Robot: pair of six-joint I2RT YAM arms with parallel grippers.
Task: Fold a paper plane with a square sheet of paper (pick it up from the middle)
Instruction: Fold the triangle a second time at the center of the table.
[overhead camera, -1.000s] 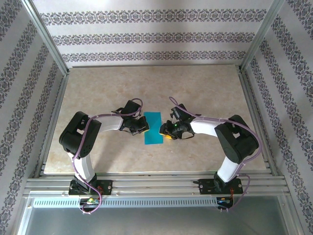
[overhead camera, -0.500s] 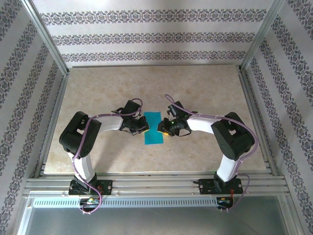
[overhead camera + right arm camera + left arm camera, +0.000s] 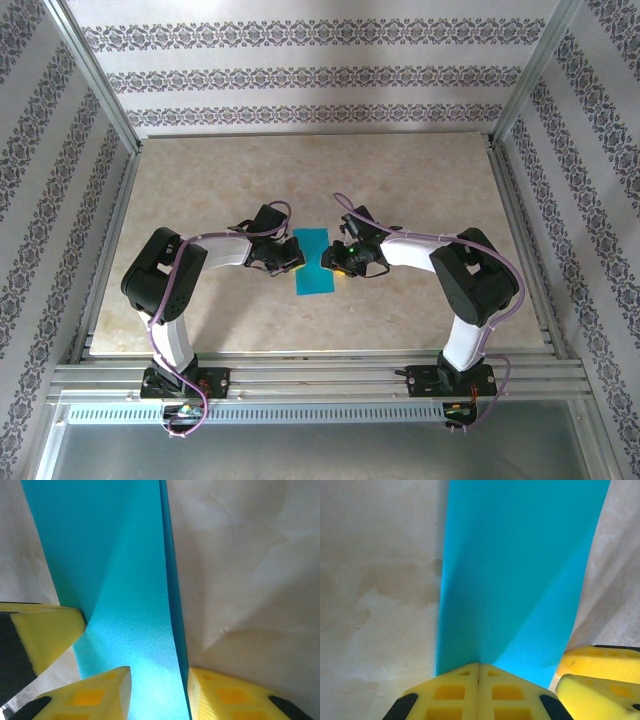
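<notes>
Lying in the middle of the table (image 3: 200,180) between the two arms, the square sheet of paper (image 3: 314,262) is folded into a narrow strip. The left fingers (image 3: 450,695) are pressed together on its left edge, while the right fingers (image 3: 100,695) stand apart, straddling the creased right edge.

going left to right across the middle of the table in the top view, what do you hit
black and white left arm → left gripper with yellow pads → thin teal-blue sheet of paper → right gripper with yellow pads → black and white right arm
</notes>
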